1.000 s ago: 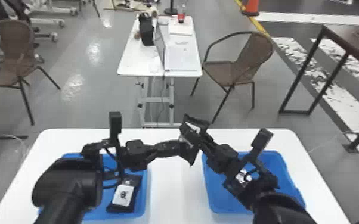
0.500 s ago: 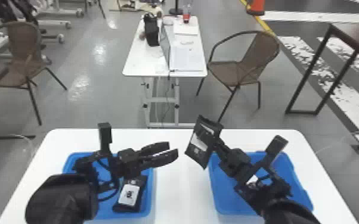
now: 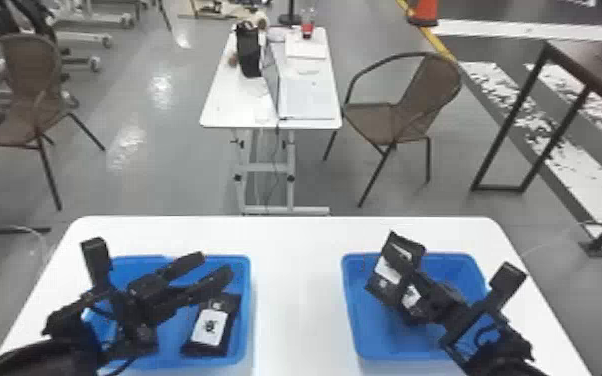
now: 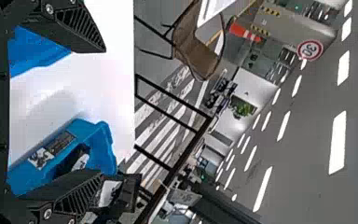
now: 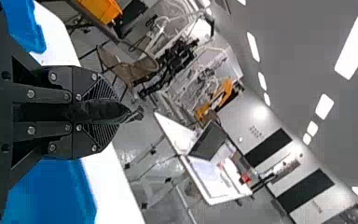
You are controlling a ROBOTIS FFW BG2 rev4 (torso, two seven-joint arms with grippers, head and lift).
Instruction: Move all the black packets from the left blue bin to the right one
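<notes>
Since the previous head view, the flat black packet with a white label [image 3: 386,266] had moved from mid-table to the lower right, over the right blue plastic bin [image 3: 375,345] – clamped by the right gripper [image 3: 410,286]. Left gripper [image 3: 211,267] had drawn back over the left blue plastic bin [image 3: 249,295], lower left, its fingers well apart and holding nothing.

Another black packet with a white label [image 3: 210,325] lay inside that bin, near its right wall. Both bins stood on a white rounded table [image 3: 297,270]. Beyond it were a white worktable [image 3: 235,107] at upper centre, a brown armchair [image 3: 407,102] just beside it – and an orange cone [image 3: 423,11] along the top edge.
</notes>
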